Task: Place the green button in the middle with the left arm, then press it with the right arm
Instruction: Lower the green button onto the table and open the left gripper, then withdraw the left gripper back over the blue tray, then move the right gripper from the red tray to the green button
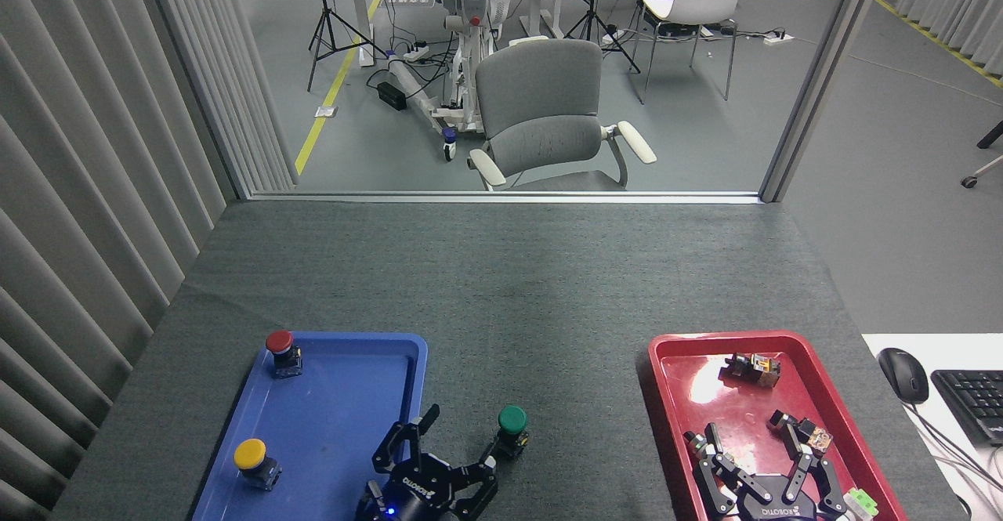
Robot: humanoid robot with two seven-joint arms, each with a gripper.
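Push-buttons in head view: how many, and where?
3. Red button and yellow button sit in the blue tray; green button stands on the grey mat between trays.

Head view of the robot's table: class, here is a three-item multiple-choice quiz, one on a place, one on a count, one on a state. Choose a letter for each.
1. Where does the green button stand?
A. In the blue tray
B. On the grey table covering between the two trays
C. In the red tray

2. How many push-buttons stand in the blue tray?
A. Two
B. Three
C. None

3. What is the state of the left gripper?
A. Shut on the green button
B. Shut on nothing
C. Open, holding nothing

Answers:
1. B: its base sits on the table covering, right of the blue tray's rim and left of the red tray.
2. A: only the red-capped button and the yellow-capped button are inside.
3. C: its fingers are spread, with the button free beside one fingertip.
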